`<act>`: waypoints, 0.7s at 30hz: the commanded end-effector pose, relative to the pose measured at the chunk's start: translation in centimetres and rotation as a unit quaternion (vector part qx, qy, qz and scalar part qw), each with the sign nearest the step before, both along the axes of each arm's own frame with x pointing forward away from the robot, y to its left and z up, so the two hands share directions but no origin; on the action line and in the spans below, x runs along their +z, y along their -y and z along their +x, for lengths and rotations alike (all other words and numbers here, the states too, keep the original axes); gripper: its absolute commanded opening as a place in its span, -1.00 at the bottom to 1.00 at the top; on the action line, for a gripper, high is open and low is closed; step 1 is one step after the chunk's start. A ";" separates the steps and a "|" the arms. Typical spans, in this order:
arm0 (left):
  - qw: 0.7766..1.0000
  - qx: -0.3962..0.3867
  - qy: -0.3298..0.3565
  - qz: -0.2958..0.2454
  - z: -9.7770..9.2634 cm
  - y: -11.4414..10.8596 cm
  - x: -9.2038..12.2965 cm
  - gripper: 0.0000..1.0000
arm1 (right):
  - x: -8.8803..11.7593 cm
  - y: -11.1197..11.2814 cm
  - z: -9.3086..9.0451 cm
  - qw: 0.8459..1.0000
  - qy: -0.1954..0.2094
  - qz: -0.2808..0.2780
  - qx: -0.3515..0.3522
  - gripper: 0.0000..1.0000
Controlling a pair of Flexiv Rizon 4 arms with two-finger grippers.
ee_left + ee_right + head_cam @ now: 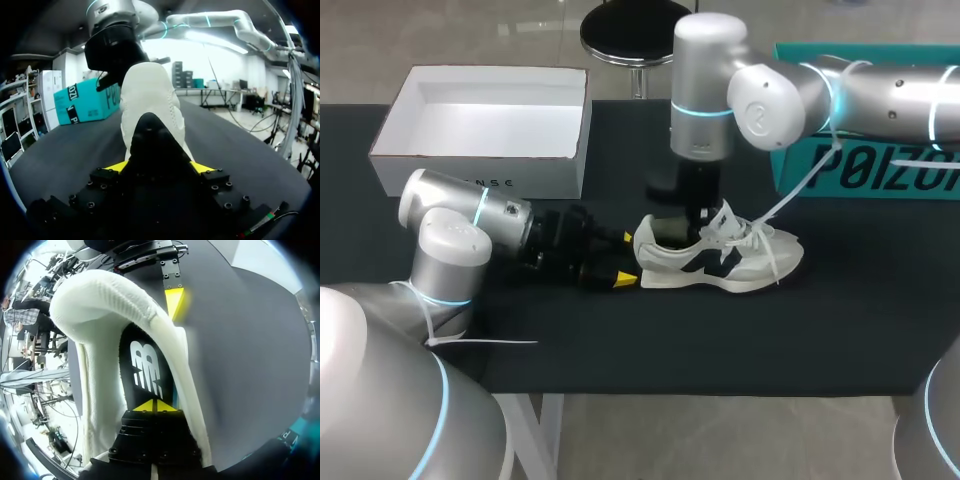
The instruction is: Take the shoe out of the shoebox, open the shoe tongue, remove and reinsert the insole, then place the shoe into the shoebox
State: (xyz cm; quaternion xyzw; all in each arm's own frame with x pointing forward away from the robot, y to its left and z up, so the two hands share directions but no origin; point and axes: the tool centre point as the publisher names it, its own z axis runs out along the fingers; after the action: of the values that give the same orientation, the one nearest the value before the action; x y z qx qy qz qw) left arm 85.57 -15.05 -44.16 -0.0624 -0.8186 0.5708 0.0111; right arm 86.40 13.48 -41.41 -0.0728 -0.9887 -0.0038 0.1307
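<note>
Silver arms (450, 250), cyan rings (700, 111), yellow-tipped tools (159, 167)

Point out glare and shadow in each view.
Head view: even light on the shoe, sheen on the right arm. Left wrist view: bright room light behind the shoe, left hand dark. Right wrist view: shoe bright at the rim, dimmer inside.
</note>
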 end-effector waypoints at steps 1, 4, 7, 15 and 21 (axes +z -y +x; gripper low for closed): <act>1.000 0.000 -0.001 0.001 0.2 0.1 -0.2 -1.00 | -1.3 0.0 -0.8 1.000 0.005 0.000 -0.001 -1.00; 1.000 0.000 -0.001 0.001 0.2 0.1 -0.2 -1.00 | -1.2 0.0 -0.7 1.000 0.010 0.001 -0.003 -1.00; 1.000 0.000 -0.001 0.001 0.2 0.1 -0.2 -1.00 | -0.9 0.0 -0.6 1.000 0.015 0.001 -0.006 -1.00; 1.000 0.000 -0.001 0.001 0.2 0.1 -0.2 -1.00 | 0.3 0.4 -0.4 0.999 0.026 0.006 -0.019 -1.00; 1.000 0.000 -0.001 0.001 0.2 0.1 -0.2 -1.00 | 1.9 1.1 -0.2 0.999 0.033 -0.003 -0.037 -1.00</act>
State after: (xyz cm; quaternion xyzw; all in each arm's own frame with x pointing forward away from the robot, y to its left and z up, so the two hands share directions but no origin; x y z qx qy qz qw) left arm 85.63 -15.07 -44.09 -0.0616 -0.8186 0.5709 0.0112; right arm 86.56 12.87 -40.53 -0.1081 -0.9887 -0.0087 0.1036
